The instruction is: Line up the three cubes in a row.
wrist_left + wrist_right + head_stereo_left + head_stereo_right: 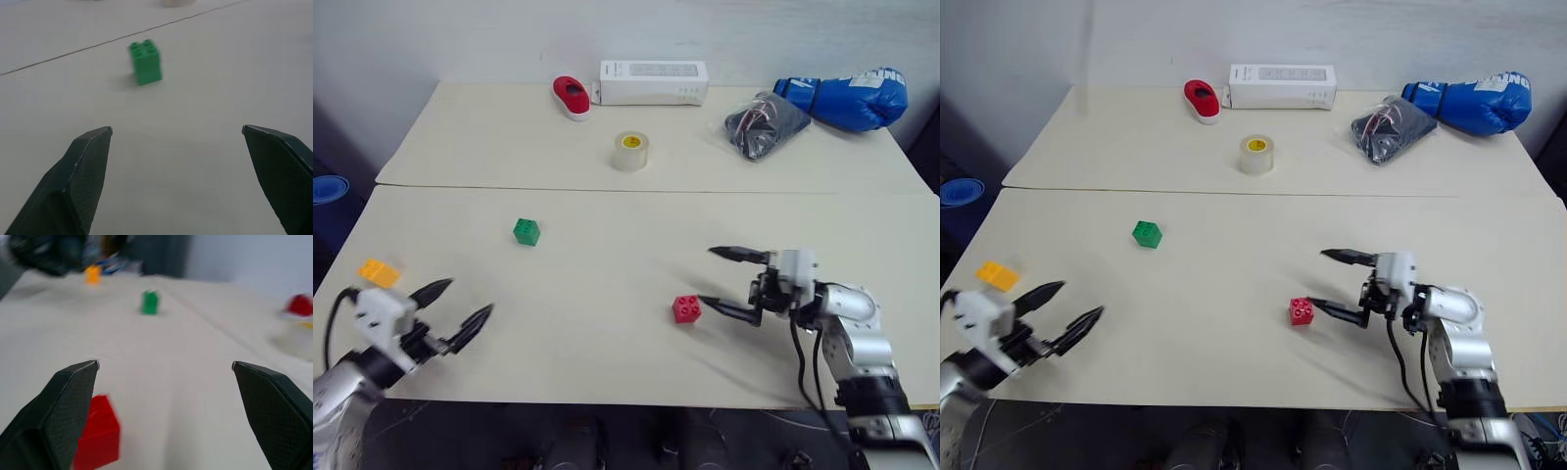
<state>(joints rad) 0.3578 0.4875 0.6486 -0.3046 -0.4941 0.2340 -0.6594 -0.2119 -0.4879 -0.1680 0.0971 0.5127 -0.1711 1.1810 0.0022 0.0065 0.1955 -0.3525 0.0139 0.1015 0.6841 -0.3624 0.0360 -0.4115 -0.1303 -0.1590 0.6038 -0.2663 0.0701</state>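
Three cubes — green (527,232), red (686,309), orange-yellow (379,271): light, rigid, slick plastic; best gripped across flat sides. Left pincer (458,308) and right pincer (722,279) spread, nothing held.

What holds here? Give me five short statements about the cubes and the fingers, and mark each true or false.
1. The right gripper is shut on the red cube. False: its fingers stand open, and the cube sits on the table beside one fingertip.
2. The green cube stands alone on the table, touching nothing. True.
3. The three cubes already touch in a row. False: the orange-yellow cube, the green and the red lie far apart.
4. The left gripper is open and holds nothing. True.
5. The tape roll lies between the green and red cubes. False: it stands farther back, near the white box.
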